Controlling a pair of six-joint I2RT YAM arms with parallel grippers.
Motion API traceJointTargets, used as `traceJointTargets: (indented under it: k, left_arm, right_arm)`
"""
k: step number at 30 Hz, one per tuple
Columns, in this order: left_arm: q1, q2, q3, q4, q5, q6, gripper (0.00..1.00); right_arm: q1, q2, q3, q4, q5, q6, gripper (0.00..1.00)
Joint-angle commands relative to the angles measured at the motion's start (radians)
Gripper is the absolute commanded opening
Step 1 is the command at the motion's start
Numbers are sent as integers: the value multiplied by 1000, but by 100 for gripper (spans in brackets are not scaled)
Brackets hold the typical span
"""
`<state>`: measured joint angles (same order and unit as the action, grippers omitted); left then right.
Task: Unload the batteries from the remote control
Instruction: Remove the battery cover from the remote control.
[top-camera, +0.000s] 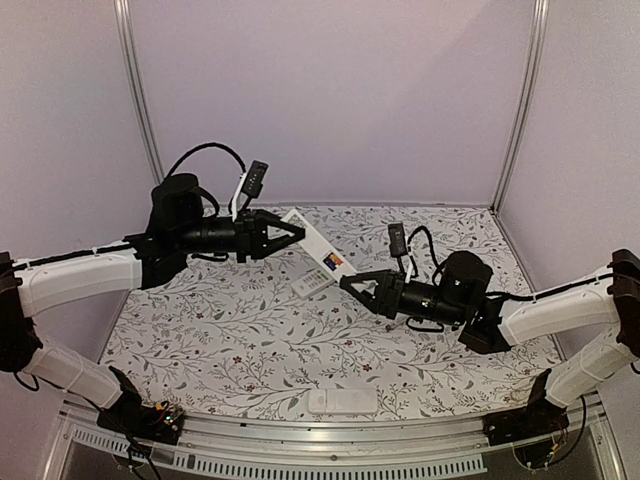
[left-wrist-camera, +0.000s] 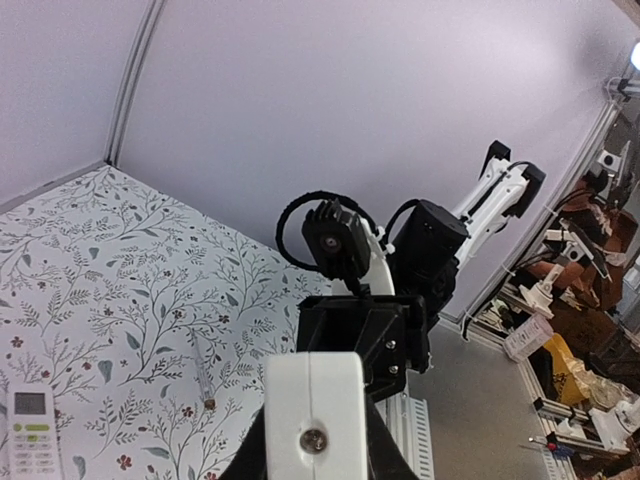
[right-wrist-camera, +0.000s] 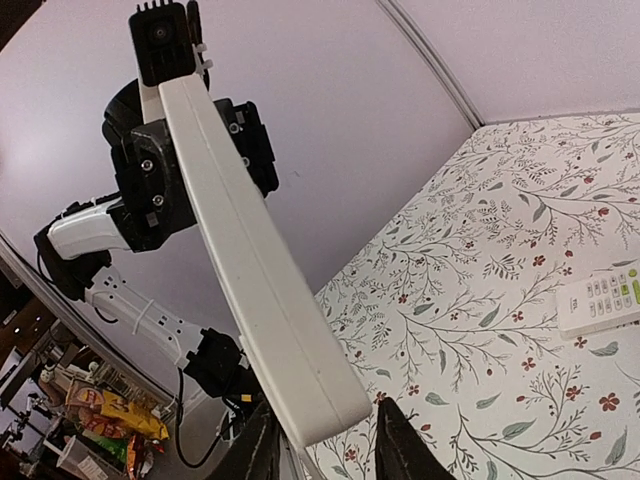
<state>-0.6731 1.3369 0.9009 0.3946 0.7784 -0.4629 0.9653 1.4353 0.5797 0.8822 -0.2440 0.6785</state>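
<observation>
My left gripper (top-camera: 285, 232) holds a long white remote control (top-camera: 318, 248) in the air over the table's back middle, shut on its upper end (left-wrist-camera: 313, 420). The remote slants down to the right, with a coloured sticker near its lower end. In the right wrist view the remote control (right-wrist-camera: 250, 260) runs edge-on from the left gripper down to my right gripper (right-wrist-camera: 325, 445). The right fingers (right-wrist-camera: 395, 440) stand on either side of the remote's lower end, with a small gap on one side. The batteries are hidden.
A second, smaller white remote with green buttons (top-camera: 312, 283) lies on the flowered cloth just below the held one. A flat white piece (top-camera: 342, 401) rests at the table's front edge. A thin pen-like stick (left-wrist-camera: 205, 385) lies on the cloth.
</observation>
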Motion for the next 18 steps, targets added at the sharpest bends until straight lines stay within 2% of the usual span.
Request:
traceJointTargets:
  k: [1, 6, 18]
  left_arm:
    - [9, -33, 27, -4, -8, 14, 0]
    - [15, -33, 27, -10, -20, 14, 0]
    - [31, -36, 38, -53, -76, 31, 0]
  right_arm:
    - [-5, -22, -21, -14, 19, 7, 31]
    - [-6, -26, -23, -14, 20, 7, 22]
    - [-5, -30, -32, -14, 18, 12, 13]
